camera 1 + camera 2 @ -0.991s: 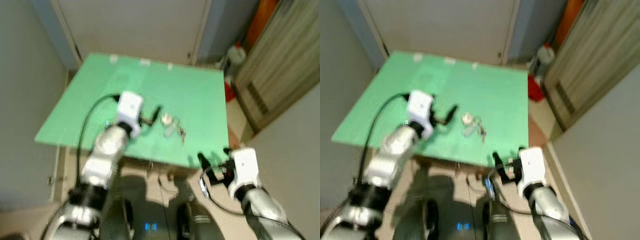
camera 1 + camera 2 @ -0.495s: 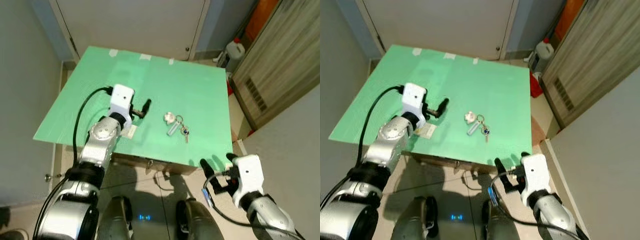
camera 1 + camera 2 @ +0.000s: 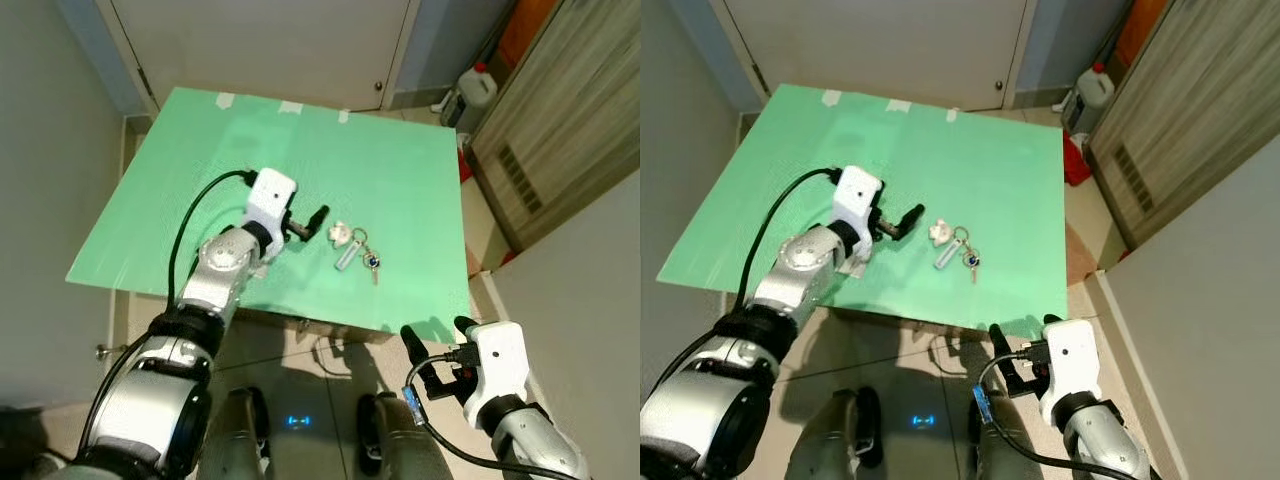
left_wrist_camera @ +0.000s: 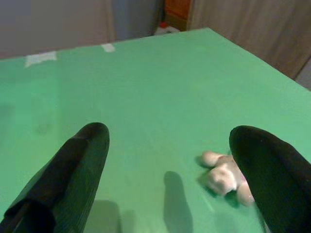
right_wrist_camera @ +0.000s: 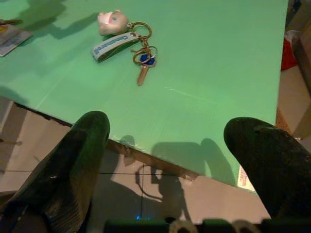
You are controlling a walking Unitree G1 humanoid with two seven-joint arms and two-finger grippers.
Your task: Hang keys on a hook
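Observation:
A bunch of keys [image 3: 356,251] lies on the green table [image 3: 380,150], right of its middle: a pale little figure [image 4: 222,175], a light strap, rings and a blue-headed key [image 5: 144,60]. My left gripper [image 3: 319,214] hovers low over the table just left of the figure, open, with nothing between its fingers [image 4: 80,160]. My right gripper [image 3: 435,330] hangs open off the table's front edge, near its right corner and short of the keys. From the right wrist view the keys [image 5: 127,40] lie well beyond the fingertips.
A small paper card [image 3: 852,262] lies on the table under my left forearm. A white door stands behind the table. A wooden cabinet [image 3: 560,130] lines the right side, with a white bottle [image 3: 478,85] and a red item on the floor beside it.
My left gripper has moved right, closer to the pale figure on the keys. My right gripper has hardly moved off the table's front edge. The head camera has steadied.

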